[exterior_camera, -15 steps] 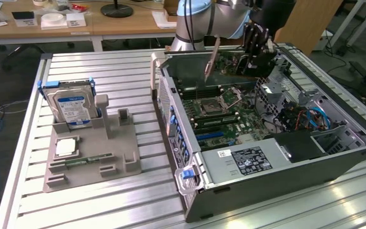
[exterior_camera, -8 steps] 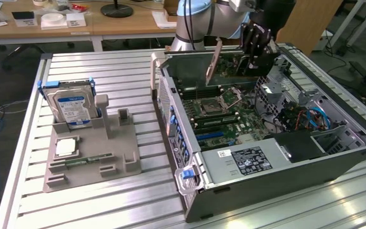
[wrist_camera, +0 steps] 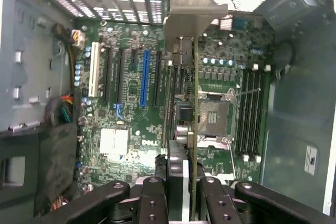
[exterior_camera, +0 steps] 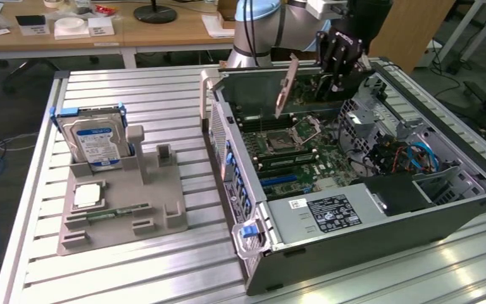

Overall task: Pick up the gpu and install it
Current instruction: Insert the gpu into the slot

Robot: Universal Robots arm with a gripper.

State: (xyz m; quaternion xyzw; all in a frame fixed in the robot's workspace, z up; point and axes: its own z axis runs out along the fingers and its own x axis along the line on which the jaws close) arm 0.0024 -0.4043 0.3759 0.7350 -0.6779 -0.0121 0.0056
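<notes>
The gpu (exterior_camera: 306, 85) is held on edge, clamped in the hand (exterior_camera: 334, 85), above the open computer case (exterior_camera: 353, 247) near the table's (exterior_camera: 142, 95) far edge. Its long axis is roughly level, with the silvery bracket (exterior_camera: 285, 88) toward the exterior view's left. In the wrist view the card is seen edge-on over the motherboard (wrist_camera: 126, 108), where "DELL" can be read.
</notes>
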